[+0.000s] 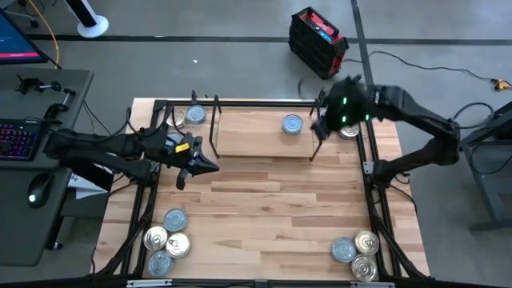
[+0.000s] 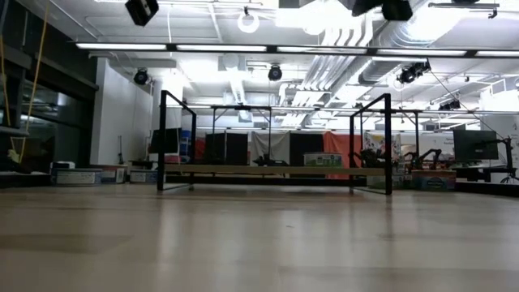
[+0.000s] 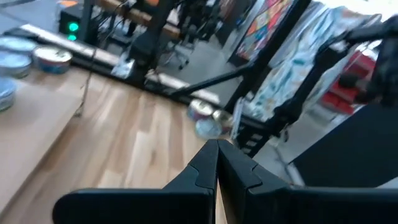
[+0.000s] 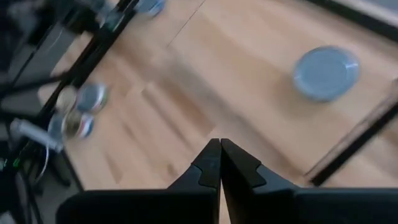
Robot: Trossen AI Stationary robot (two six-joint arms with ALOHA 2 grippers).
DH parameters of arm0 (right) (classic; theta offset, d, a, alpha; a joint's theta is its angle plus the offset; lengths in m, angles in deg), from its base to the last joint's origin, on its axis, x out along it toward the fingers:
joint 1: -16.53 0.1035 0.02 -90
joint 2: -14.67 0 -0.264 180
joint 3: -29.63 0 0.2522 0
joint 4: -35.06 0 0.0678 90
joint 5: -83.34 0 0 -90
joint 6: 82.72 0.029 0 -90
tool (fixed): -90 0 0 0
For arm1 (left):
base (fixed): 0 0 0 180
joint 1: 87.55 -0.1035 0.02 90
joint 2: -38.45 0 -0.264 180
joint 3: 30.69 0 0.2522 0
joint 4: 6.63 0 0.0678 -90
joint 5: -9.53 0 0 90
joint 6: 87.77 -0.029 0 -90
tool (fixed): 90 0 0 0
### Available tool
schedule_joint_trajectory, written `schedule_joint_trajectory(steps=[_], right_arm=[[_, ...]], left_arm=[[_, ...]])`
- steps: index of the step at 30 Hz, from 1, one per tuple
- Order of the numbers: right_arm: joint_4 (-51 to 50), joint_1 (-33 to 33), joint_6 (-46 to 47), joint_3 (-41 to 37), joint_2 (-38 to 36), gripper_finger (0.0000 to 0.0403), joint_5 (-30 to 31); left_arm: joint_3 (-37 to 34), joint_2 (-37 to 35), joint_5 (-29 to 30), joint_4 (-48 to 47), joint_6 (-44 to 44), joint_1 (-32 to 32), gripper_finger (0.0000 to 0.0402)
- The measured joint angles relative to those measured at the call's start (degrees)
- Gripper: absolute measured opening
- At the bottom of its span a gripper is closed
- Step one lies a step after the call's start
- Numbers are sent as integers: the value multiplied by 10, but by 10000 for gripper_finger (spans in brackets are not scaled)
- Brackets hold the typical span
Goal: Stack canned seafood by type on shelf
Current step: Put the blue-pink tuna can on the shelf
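Observation:
The shelf point(image 1: 256, 136), a light-wood board with black brackets at its ends, lies at the table's far middle. One silver-blue tin point(image 1: 293, 124) rests flat on it, also seen in the right wrist view point(image 4: 326, 73). Three more tins sit off the shelf's left end, and others point(image 1: 350, 130) off its right end. Several tins point(image 1: 166, 240) cluster at the near left, three point(image 1: 358, 254) at the near right. My left gripper point(image 1: 210, 166) is shut and empty, hovering just near of the shelf's left end. My right gripper point(image 1: 322, 126), shut and empty point(image 4: 219, 149), hangs above the shelf's right bracket.
Black frame rails point(image 1: 370, 168) run along the tabletop's edges. Bare wood point(image 1: 264, 216) stretches across the table's middle between the two near clusters of tins. A desk with a keyboard point(image 1: 20, 136) stands beyond the left edge.

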Motion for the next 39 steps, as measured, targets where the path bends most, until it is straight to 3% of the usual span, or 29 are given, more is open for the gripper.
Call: schedule_joint_trajectory(steps=[14, 18, 23, 27, 30, 39], right_arm=[[30, 347, 128, 0, 32, 0, 116], [57, 423, 137, 0, 58, 0, 134], [134, 481, 144, 0, 113, 0, 140], [182, 507, 156, 0, 175, 0, 94], [179, 523, 190, 0, 226, 0, 22], [67, 567, 284, -25, 355, 0, -204]], left_arm=[[0, 186, 121, 188, 116, 132, 1], [0, 238, 170, 268, 156, 186, 1], [0, 277, 254, 289, 209, 252, 1], [0, 291, 285, 287, 222, 284, 1], [0, 297, 285, 274, 219, 294, 1], [0, 303, 281, 227, 182, 293, 1]])
